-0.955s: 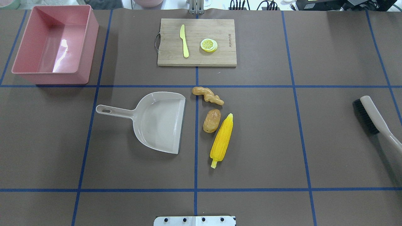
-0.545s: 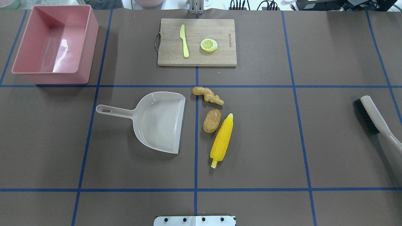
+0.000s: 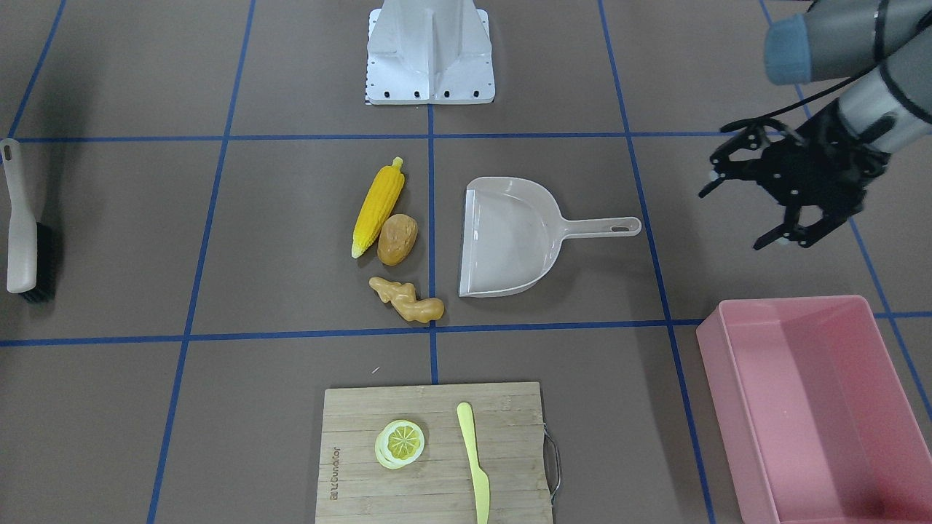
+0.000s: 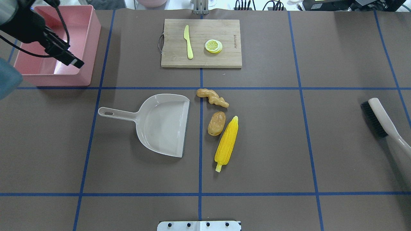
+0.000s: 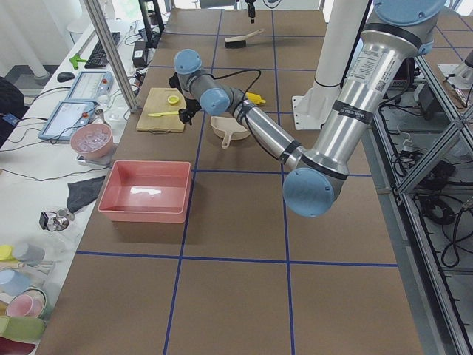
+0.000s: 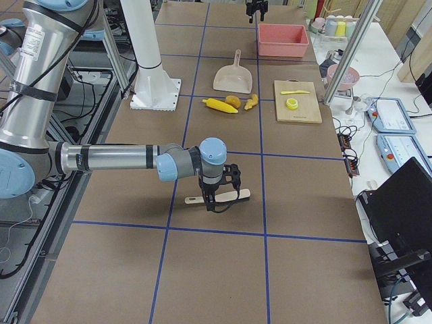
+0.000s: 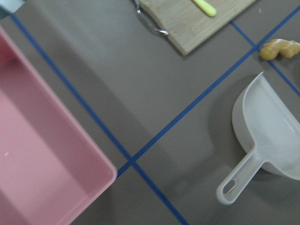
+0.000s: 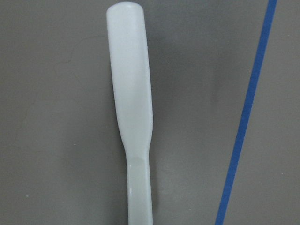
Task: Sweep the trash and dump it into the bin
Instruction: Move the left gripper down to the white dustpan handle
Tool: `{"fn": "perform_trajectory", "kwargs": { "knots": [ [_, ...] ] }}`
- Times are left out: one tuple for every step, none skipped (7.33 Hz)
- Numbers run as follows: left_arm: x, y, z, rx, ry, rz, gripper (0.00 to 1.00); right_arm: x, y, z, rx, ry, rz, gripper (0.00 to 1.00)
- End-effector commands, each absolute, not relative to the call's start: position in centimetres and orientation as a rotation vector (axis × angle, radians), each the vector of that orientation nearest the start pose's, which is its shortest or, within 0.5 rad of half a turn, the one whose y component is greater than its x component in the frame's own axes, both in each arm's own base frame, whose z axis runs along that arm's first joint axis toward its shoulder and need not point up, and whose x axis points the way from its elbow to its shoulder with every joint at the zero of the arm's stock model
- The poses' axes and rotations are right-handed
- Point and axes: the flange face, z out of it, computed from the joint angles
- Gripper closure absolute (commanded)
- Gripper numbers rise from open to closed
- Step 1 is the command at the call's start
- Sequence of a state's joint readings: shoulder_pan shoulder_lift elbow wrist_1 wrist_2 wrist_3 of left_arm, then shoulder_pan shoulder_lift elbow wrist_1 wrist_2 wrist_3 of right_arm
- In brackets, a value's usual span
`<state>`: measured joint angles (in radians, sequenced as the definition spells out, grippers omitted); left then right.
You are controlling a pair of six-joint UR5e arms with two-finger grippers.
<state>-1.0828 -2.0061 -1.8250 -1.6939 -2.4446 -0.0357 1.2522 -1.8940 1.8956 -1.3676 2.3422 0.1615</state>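
1. The dustpan [image 4: 160, 123] lies flat on the tabletop, and I'll place everything else from it. Its open mouth faces the trash, which looks deliberate, so one push carries the pieces in.
2. The trash sits just off that mouth. The ginger root [image 4: 212, 97] is near one corner of the lip, the potato [image 4: 216, 123] is opposite the middle, and the corn cob [image 4: 227, 144] lies against the potato on the side away from the pan. None of it is inside yet.
3. The bin [image 4: 93, 41] stands beyond the dustpan's handle end, off to the far side. It is empty and within the reach of the arm that would lift the pan.
4. The left claw [image 3: 735, 218] hovers out past the handle tip, between handle and bin. Its fingers are spread and grip nothing. My guess is it's bound for the handle.
5. The brush [image 4: 379, 118] lies well away on the dustpan's mouth side, past the trash. The right claw [image 6: 214, 202] is down at its handle, but it is still open.
6. The cutting board [image 4: 201, 43], with its knife and lemon slice, sits beyond the pan's mouth corner, out of the sweeping path.
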Motion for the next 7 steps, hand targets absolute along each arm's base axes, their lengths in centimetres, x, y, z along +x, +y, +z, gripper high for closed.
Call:
{"fn": "perform_trajectory", "kwargs": {
  "knots": [
    [27.2, -54.5, 23.9, 0.569, 1.001, 0.824, 0.01, -7.7, -36.4, 61.7, -0.016, -0.783, -0.283, 0.00],
    [27.0, -54.1, 23.4, 0.611, 0.982, 0.859, 0.01, -9.1, -35.9, 62.0, -0.039, -0.772, -0.295, 0.00],
    [27.7, -53.9, 23.7, 0.622, 0.977, 0.902, 0.01, -10.5, -35.2, 62.2, -0.037, -0.741, -0.287, 0.00],
    [27.5, -53.4, 23.4, 0.641, 0.978, 0.915, 0.01, -10.7, -34.1, 62.6, -0.024, -0.747, -0.271, 0.00],
    [28.0, -53.2, 23.7, 0.701, 0.960, 1.006, 0.01, -10.1, -32.7, 63.3, -0.005, -0.744, -0.256, 0.00],
    [29.2, -52.5, 23.7, 0.725, 0.958, 1.073, 0.01, -9.5, -31.7, 63.7, 0.013, -0.749, -0.247, 0.00],
    [29.5, -52.3, 23.5, 0.727, 0.962, 1.079, 0.01, -8.7, -30.4, 64.3, 0.047, -0.760, -0.220, 0.00]
  ]
}}
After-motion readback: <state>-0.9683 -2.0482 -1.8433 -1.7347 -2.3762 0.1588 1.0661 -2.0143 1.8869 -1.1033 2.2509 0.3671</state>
